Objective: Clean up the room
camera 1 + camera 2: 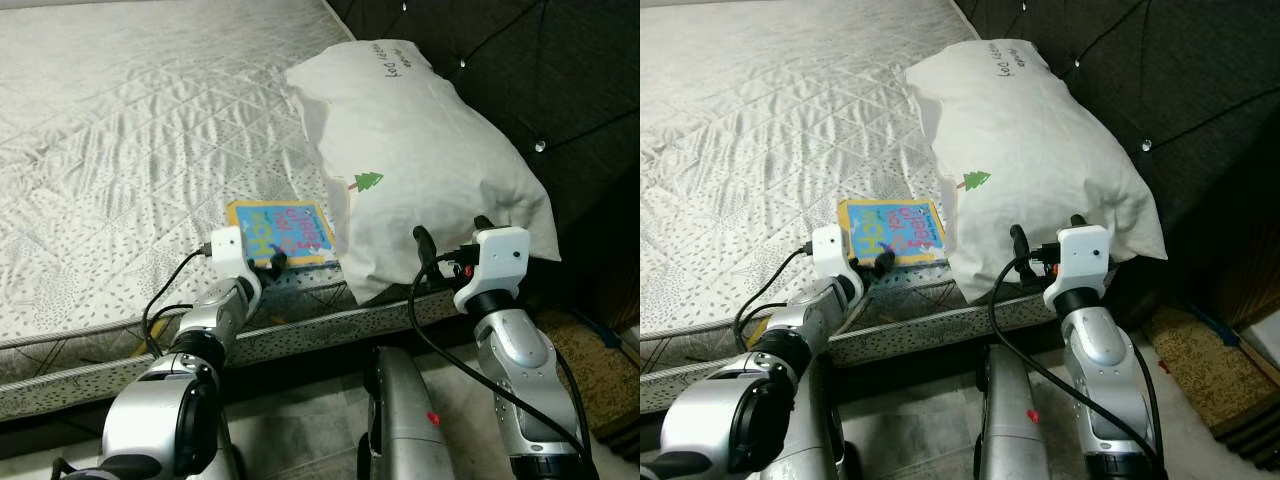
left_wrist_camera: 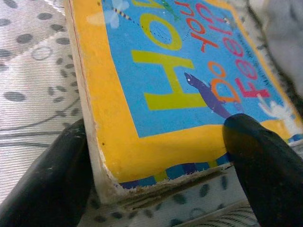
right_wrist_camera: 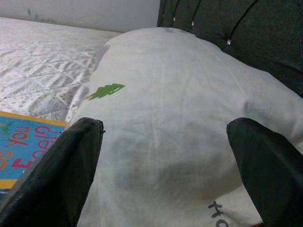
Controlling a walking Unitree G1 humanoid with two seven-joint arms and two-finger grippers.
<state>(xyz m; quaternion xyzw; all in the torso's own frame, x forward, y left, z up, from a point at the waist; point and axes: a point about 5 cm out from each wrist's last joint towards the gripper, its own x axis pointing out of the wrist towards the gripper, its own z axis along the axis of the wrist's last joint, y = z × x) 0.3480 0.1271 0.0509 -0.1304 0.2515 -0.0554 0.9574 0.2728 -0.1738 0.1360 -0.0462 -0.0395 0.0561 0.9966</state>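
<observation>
Two things lie on the bed (image 1: 120, 130) in front of me: a book (image 1: 283, 231) and a white pillow (image 1: 420, 150). The book sits flat near the mattress edge, its cover blue with a yellow border, and its far side is just beside the pillow, perhaps tucked a little under it. My left gripper (image 1: 268, 264) is at the book's near corner, jaws open, one finger (image 2: 52, 179) beside the book's worn edge and the other finger (image 2: 265, 161) over the cover's lower border; I can't tell whether either one touches it. My right gripper (image 1: 448, 236) is up against the near end of the pillow, jaws spread wide, with the pillow's cloth bulging between them. The pillow carries a small green tree print (image 1: 368, 181) and leans back toward the dark tufted headboard (image 1: 540, 70).
</observation>
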